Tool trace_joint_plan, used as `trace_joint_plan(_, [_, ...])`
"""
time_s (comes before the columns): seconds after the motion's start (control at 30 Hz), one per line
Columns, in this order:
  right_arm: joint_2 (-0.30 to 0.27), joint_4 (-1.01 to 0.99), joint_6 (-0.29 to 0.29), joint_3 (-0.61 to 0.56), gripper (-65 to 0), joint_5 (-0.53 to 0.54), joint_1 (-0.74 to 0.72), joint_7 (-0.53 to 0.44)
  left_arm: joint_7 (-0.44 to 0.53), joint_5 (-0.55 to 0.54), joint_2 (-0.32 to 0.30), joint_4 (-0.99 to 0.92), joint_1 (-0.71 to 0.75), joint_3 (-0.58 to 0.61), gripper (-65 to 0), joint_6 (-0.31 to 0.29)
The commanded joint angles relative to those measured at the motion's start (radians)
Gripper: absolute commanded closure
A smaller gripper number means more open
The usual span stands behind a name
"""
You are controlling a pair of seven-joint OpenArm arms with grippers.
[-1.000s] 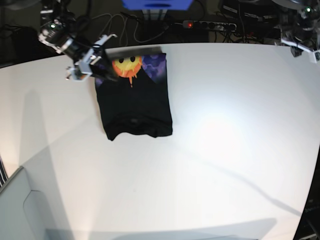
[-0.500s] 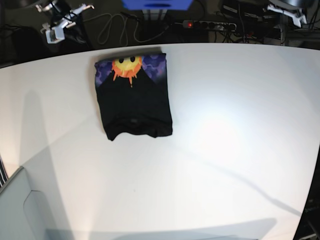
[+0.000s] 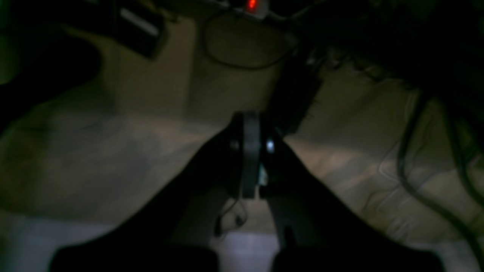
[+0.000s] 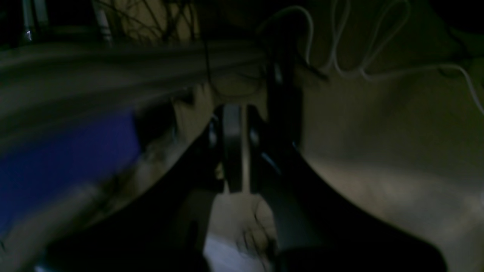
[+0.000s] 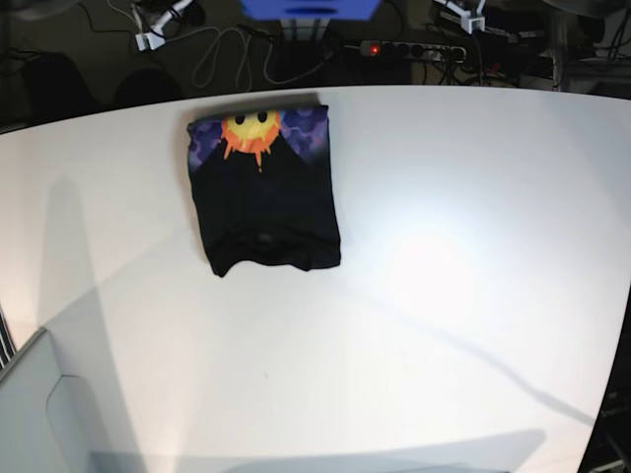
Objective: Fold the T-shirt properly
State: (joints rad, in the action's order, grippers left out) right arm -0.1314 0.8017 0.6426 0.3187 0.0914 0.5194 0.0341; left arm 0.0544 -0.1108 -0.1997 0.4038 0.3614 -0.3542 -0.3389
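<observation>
The T-shirt (image 5: 264,189) lies folded into a compact black rectangle on the white table (image 5: 444,276), at the back left. An orange-yellow sun face on purple-blue print shows along its far edge. Both arms are pulled back beyond the table's far edge, away from the cloth. My right gripper (image 5: 150,33) shows at the top left of the base view and my left gripper (image 5: 467,14) at the top right. In the wrist views, the left gripper (image 3: 250,155) and the right gripper (image 4: 234,147) each have their jaws pressed together, with nothing between them.
A power strip (image 5: 412,48) with a red light and loose cables (image 5: 222,54) lie on the dark floor behind the table. A blue object (image 5: 310,8) stands at the top centre. A pale panel (image 5: 35,414) sits at the lower left corner.
The right gripper has left the T-shirt's far left corner and retreated down and back past the table edge. The left gripper has also drawn back and inward. The T-shirt has stayed still.
</observation>
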Motion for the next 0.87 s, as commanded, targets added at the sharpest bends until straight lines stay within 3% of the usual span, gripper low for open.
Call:
trace_joint_plan(0.0, [-0.006, -0.054, 0.001, -0.010, -0.1, -0.046, -0.011, -0.044, 0.028, 0.023, -0.013, -0.033, -0.019, 0.014, 0.0, 0.001])
trace_joint_plan(0.07, [-0.004, -0.181, -0.108, -0.034, -0.1, -0.152, -0.061, -0.162, 0.048, 0.062, -0.008, -0.079, -0.072, 0.047, 0.0, 0.001])
trace_joint_plan(0.23, [0.019, -0.388, -0.481, -0.114, -0.1, -0.296, -0.140, -0.405, 0.046, 0.109, 0.013, -0.139, -0.155, 0.086, 0.0, 0.002])
trace_joint_plan(0.33, [0.031, -0.491, -0.674, -0.157, -0.1, -0.307, -0.203, -0.409, 0.046, 0.109, 0.019, -0.150, -0.183, 0.119, 0.0, 0.002])
trace_joint_plan(0.43, [0.062, -0.566, -0.827, -0.174, -0.1, -0.307, -0.255, -0.405, 0.014, 0.102, 0.022, -0.145, -0.186, 0.182, 0.0, 0.002])
trace_joint_plan(0.6, [0.108, -0.575, -0.953, -0.174, -0.1, -0.312, -0.278, -0.403, -0.018, 0.099, 0.026, -0.138, -0.187, 0.238, 0.0, 0.002])
trace_joint_plan(0.83, [0.137, -0.577, -0.975, -0.174, -0.1, -0.312, -0.299, -0.402, -0.024, 0.099, 0.026, -0.138, -0.209, 0.241, 0.0, 0.002])
